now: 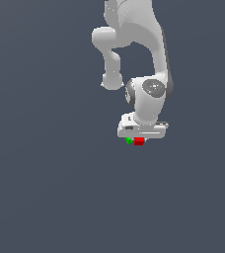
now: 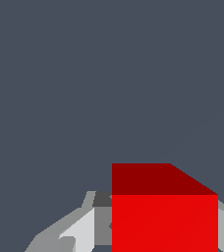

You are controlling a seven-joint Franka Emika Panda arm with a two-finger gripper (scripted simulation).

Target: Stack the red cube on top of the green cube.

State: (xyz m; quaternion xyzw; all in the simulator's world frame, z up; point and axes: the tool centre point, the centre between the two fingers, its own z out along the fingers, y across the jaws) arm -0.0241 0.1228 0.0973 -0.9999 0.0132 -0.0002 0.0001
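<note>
Exterior view showed the white gripper (image 1: 139, 140) low over the desk (image 1: 45, 188), pinching the red cube (image 1: 139, 141), with the green cube (image 1: 129, 141) just beside it on the exterior view's left. Wrist view showed the red cube (image 2: 164, 221) between the fingers (image 2: 79, 234).

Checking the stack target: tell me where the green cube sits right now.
In the exterior view, the green cube sits just under the gripper, beside the red cube, on the exterior view's left. The wrist view doesn't show it.
</note>
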